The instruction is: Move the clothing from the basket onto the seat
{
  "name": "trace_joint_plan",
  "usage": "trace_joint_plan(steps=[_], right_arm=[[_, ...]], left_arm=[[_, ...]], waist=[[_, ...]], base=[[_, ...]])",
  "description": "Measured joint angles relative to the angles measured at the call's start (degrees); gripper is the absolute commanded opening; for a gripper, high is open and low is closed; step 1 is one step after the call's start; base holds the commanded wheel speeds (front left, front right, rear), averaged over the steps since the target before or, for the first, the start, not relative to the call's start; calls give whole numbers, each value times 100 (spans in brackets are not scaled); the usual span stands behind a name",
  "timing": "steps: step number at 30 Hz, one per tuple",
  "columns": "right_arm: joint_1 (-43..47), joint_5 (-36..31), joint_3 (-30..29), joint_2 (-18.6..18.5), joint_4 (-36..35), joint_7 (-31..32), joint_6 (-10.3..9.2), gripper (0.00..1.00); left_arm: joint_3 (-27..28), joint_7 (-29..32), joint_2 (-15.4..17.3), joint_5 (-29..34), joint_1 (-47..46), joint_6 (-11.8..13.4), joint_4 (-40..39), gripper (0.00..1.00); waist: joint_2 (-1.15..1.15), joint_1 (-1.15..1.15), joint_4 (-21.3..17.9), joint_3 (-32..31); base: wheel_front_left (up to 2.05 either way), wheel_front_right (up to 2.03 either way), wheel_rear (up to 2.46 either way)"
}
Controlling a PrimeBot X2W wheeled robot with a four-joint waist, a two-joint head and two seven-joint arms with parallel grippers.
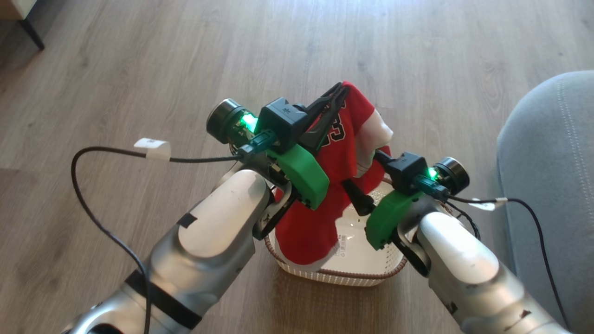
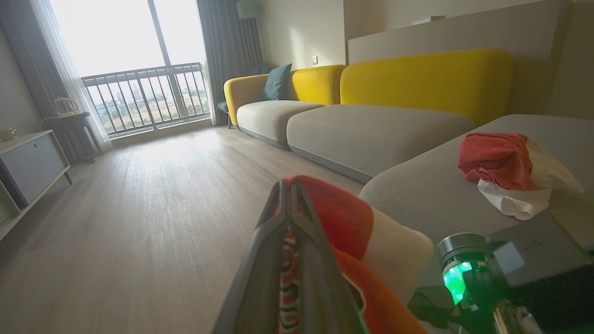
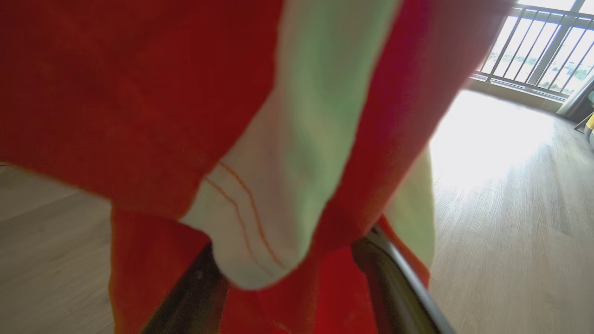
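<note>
- Left pincer was clenched on the clothing, which hung below its tips over the basket.
- Right pincer stood released, the fabric hanging against its spread fingers.
- The seat lay to its right.

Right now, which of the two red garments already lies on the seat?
The crumpled garment lying on the grey seat, with no tool on it. The other garment hangs from the shut left tool over the basket.
</note>
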Motion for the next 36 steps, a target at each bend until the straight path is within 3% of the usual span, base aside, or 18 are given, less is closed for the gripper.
trace_joint_plan(steps=[4,5,7,8,19,20,21,22,36], right_arm=[[-255,130,294,29,320,0,0,100],[-287,166,342,38,389,0,0,95],[-354,245,442,69,546,0,0,24],[-379,283,475,83,591,0,0,0],[-460,481,390,155,399,0,0,0],[-452,472,339,155,336,0,0,0],[-444,467,287,154,280,0,0,0],[-433,466,231,153,216,0,0,0],[207,265,-731,37,-706,0,0,0]], left_arm=[[-134,0,2,-40,-38,38,-42,0],[-169,0,2,-48,-46,43,-56,0],[-249,0,2,-108,-62,58,-74,0],[-278,0,2,-135,-74,66,-77,0],[-319,0,3,-187,-102,149,-45,0],[-309,0,3,-186,-102,149,-24,23],[-293,0,3,-177,-101,153,-7,71],[-277,-1,3,-168,-100,158,7,100],[37,-18,48,75,218,38,280,100]], waist=[[0,0,109,16],[0,0,137,20],[0,0,188,29],[0,0,211,33],[0,0,206,99],[0,0,179,103],[0,0,151,108],[0,0,123,115],[0,0,-423,151]], base=[[0,0,0],[0,0,0],[0,0,0],[0,0,0],[0,0,0],[0,0,0],[0,0,0],[0,0,0],[0,0,0]])
